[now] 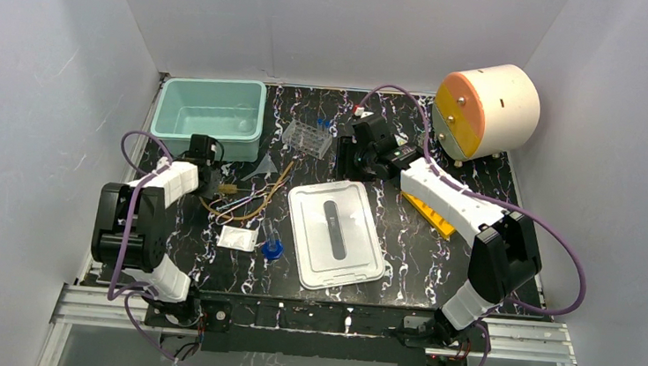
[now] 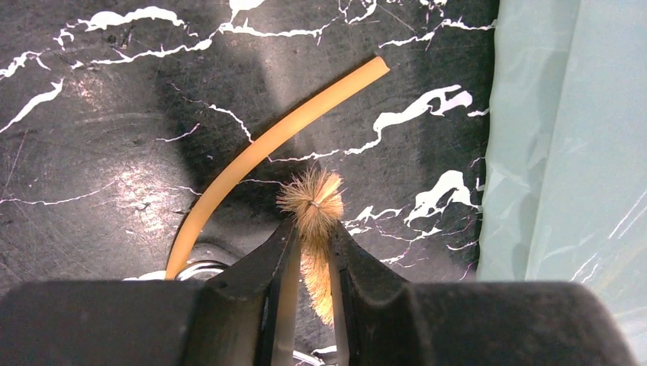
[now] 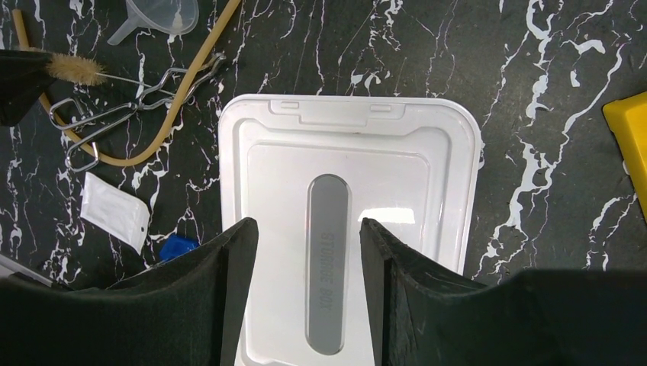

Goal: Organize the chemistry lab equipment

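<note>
Left wrist view: the left hand (image 2: 313, 232) pinches a small tan brush (image 2: 314, 200) between its two black fingers. The fluffy tip sticks out past them. More of the brush shows between the fingers, and its handle cannot be seen here. Just beside the brush, tan rubber tubing (image 2: 259, 152) curves across the black marble counter (image 2: 91, 114). One end of the tubing shows and the other end runs under the hand, out of sight. A bit of shiny metal peeks out at the bottom, too little to name. Only one wall of the teal bin (image 2: 564, 152) shows.

From the right wrist, the right hand (image 3: 307, 236) is half open with nothing between its fingers. Past the fingers lies a white lid (image 3: 351, 145) marked "STORAGE BOX", and they hide its near end. A blue cap (image 3: 177, 245) is half hidden behind one finger. A white packet (image 3: 114, 210) lies flat near it. Metal tongs (image 3: 114, 107) lie across the tubing. The clear funnel (image 3: 156, 15) is cut off at the top edge. Only a corner of the yellow rack (image 3: 629, 145) shows.

From above, the right arm covers most of that rack. A clear rack (image 1: 309, 136) with blue-capped tubes stands between the bin and the right hand.
</note>
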Controlling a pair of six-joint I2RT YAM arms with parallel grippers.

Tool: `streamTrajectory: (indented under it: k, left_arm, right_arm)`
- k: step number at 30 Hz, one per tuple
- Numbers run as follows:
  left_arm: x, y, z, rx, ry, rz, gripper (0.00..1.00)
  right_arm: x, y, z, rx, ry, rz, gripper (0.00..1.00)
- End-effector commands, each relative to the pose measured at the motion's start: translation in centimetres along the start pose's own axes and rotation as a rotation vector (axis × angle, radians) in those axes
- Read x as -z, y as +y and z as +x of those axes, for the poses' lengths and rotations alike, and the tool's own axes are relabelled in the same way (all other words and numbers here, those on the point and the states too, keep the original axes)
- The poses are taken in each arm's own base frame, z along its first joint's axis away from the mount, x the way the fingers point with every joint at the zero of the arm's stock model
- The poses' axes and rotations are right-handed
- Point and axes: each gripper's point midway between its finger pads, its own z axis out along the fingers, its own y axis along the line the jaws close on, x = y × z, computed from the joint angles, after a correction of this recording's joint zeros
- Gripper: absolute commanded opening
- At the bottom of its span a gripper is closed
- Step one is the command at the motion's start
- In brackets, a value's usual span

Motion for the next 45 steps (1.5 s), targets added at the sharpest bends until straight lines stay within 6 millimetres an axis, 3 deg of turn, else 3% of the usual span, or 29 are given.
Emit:
streamTrajectory:
  k: [1,12,22,32,38,41,45]
  left_arm:
    - [0.7,0.5,-1.5,-0.053,-0.059,-0.003,0.16]
    - [6.2,-2.4,-5.7,-0.128,-0.174,0.132,0.08]
    - [11.5,-3.3,-7.9,-0.248,-0.219,0.23,0.07]
    - [19.5,-7.6,-11.8,-0.228,-0.31,0.398,0.08]
    - [23.9,-12.2,-14.2,-0.22,-0.371,0.526,0.08]
    - [23.7,-13.6,-14.5,-0.226,-0.382,0.534,0.08]
    - [21.6,-15.7,-13.9,-0.217,-0.343,0.532,0.08]
  right_arm:
    - [1.5,1.0,-2.2,0.012,-0.069,-0.018,0.61]
    - [0.9,2.8,-3.2,0.046,-0.075,-0.093,0.61]
    - [1.0,8.0,-4.1,0.247,-0.1,-0.286,0.68]
    - [0.9,8.7,-5.5,0.189,-0.13,-0.272,0.68]
    - [1.6,8.3,-6.0,0.18,-0.162,-0.251,0.68]
    - [1.5,8.1,-5.7,0.179,-0.158,-0.248,0.68]
    - [1.1,8.1,-5.3,0.179,-0.147,-0.25,0.68]
